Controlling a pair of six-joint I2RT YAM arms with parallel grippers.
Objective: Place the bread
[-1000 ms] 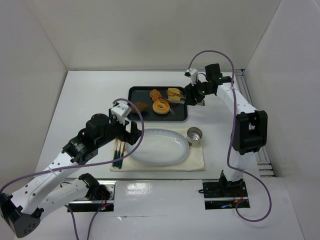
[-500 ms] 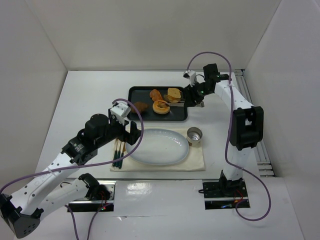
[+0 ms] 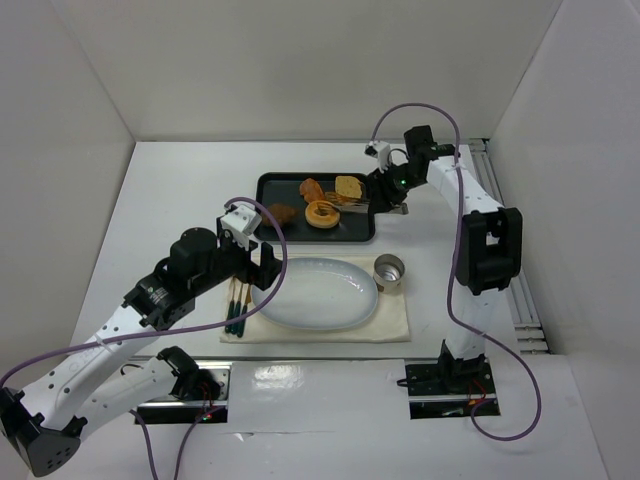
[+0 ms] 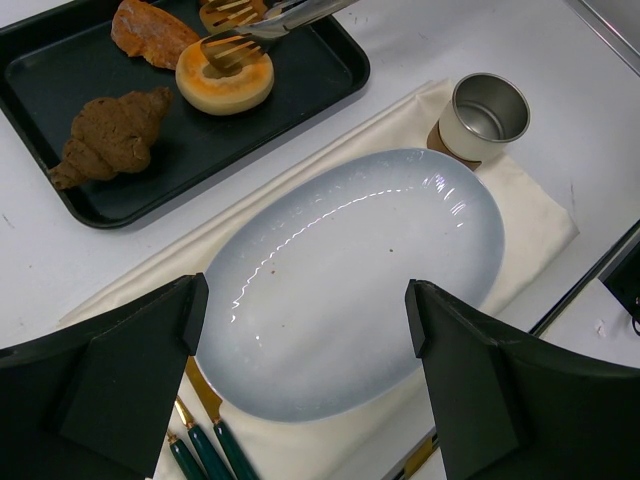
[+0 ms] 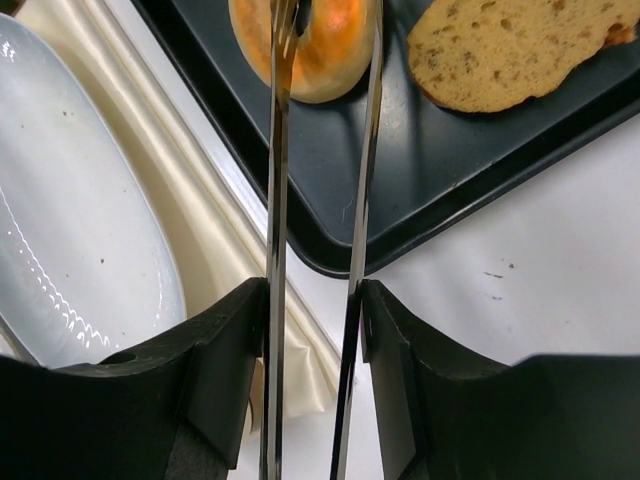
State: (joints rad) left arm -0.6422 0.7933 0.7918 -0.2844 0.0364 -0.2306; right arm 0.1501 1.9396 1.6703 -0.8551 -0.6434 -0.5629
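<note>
The bread [image 3: 322, 213], a golden ring, lies in the black tray [image 3: 290, 184]; it also shows in the left wrist view [image 4: 225, 78] and the right wrist view [image 5: 325, 45]. My right gripper [image 3: 386, 195] [image 5: 313, 300] is shut on metal tongs [image 5: 277, 200] [image 4: 270, 20]. The tong tips reach the bread, one over its hole and one at its outer side. My left gripper [image 3: 264, 264] [image 4: 305, 300] is open and empty above the white oval plate [image 3: 315, 295] [image 4: 350, 270].
The tray also holds a flat tan slice [image 3: 348, 186] [image 5: 500, 50], a dark brown croissant [image 3: 283, 212] [image 4: 110, 130] and an orange piece [image 3: 312, 188]. A metal cup [image 3: 389, 269] [image 4: 484, 112] stands right of the plate on a cream cloth [image 3: 395, 318]. Green-handled cutlery [image 3: 237, 300] lies left of the plate.
My right gripper has shifted a little left and to the front with the tongs; their tips moved from beside the tan slice onto the ring bread. The left arm has not moved.
</note>
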